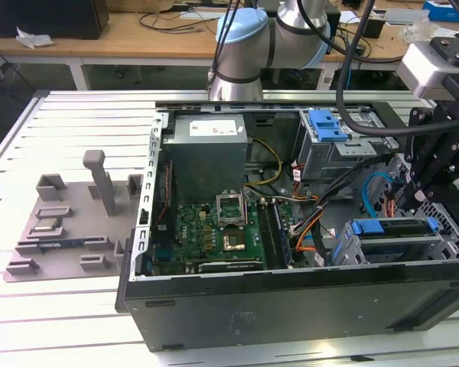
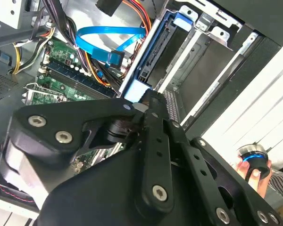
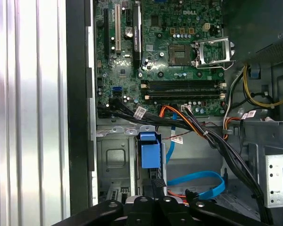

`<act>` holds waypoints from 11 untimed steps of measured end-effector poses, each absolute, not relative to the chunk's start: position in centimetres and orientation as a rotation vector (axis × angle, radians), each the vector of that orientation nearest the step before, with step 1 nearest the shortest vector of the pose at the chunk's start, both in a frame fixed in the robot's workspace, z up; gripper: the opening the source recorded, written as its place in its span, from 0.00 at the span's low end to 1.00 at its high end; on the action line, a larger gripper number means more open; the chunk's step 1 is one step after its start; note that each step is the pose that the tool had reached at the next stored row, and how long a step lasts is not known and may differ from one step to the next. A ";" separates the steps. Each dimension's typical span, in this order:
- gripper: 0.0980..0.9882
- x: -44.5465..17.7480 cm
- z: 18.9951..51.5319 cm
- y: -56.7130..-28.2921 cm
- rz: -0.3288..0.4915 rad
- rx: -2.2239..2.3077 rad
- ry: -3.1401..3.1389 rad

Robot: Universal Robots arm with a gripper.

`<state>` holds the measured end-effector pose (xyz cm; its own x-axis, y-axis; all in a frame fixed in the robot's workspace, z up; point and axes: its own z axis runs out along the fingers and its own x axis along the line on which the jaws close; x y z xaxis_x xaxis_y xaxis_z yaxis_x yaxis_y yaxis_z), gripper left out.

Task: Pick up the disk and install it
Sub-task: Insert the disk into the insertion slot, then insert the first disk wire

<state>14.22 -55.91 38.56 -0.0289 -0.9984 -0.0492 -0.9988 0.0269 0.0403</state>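
Standing open on the pale slatted metal worktop (image 1: 61, 115), a black tower computer case (image 1: 291, 306) takes up the exterior view. The black linkage gripper (image 1: 410, 200) hangs over the drive bay at that view's right, where the flat silver-grey metal disk with blue plastic side rails (image 1: 402, 228) lies in its grey metal cage (image 1: 352, 248). In the second wrist view the disk (image 2: 153, 59) runs edge-on down the cage (image 2: 203, 52), and the fingers (image 2: 151, 122) are drawn close together, just off its near blue end. A flat blue data cable (image 2: 104, 35) loops just beside it, and a person's hand (image 2: 254, 172) holds a small black-and-blue object outside the case. In the first wrist view the gripper (image 3: 158, 182) is beside the disk (image 3: 149, 153) near the edge of the green motherboard (image 3: 170, 56). Seating looks to be the step in hand. I judge it goes best with the disk kept square to the cage guides, pushed straight along them without twisting, and the loose cables kept out of the slot.
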 end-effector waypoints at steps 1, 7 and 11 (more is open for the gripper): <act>0.01 14.2 38.5 -55.9 0.099 -2.184 2.246; 0.01 14.2 38.5 -55.9 0.099 -2.184 2.246; 0.01 15.1 38.5 -55.8 0.099 -2.184 2.246</act>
